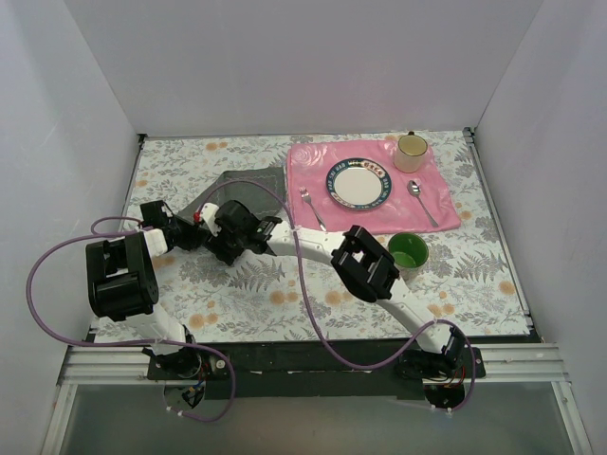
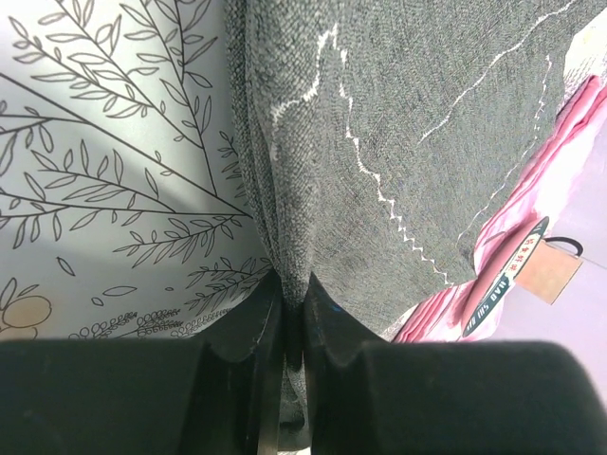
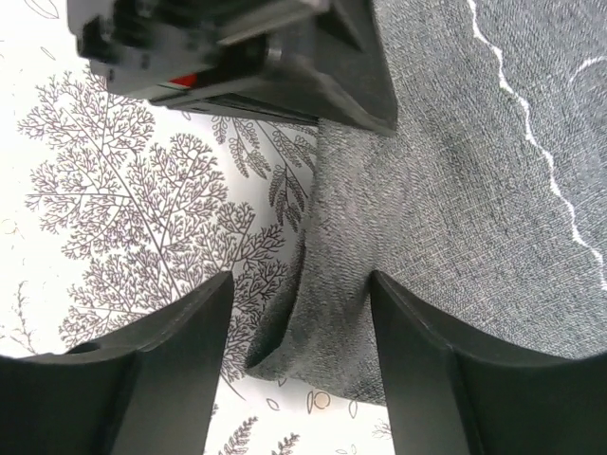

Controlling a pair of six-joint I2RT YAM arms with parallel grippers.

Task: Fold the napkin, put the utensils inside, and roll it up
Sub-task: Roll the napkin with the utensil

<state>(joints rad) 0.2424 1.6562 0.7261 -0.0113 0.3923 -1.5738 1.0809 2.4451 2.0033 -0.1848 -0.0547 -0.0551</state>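
The dark grey napkin (image 1: 254,184) lies creased on the table just left of the pink mat, and both grippers are at its near left edge. My left gripper (image 1: 210,214) is shut on a raised fold of the napkin (image 2: 398,142), with cloth pinched between the jaws (image 2: 293,289). My right gripper (image 1: 225,237) is open, its jaws standing either side of the napkin's lifted corner (image 3: 327,322) without closing on it. A fork (image 1: 311,209) and a spoon (image 1: 420,200) lie on the mat either side of the plate.
The pink placemat (image 1: 436,210) carries a white plate with a dark rim (image 1: 359,182) and a cream cup (image 1: 411,152). A green cup (image 1: 409,251) stands on the table by the right arm. White walls close in three sides. The left gripper's body (image 3: 237,57) is just ahead of my right jaws.
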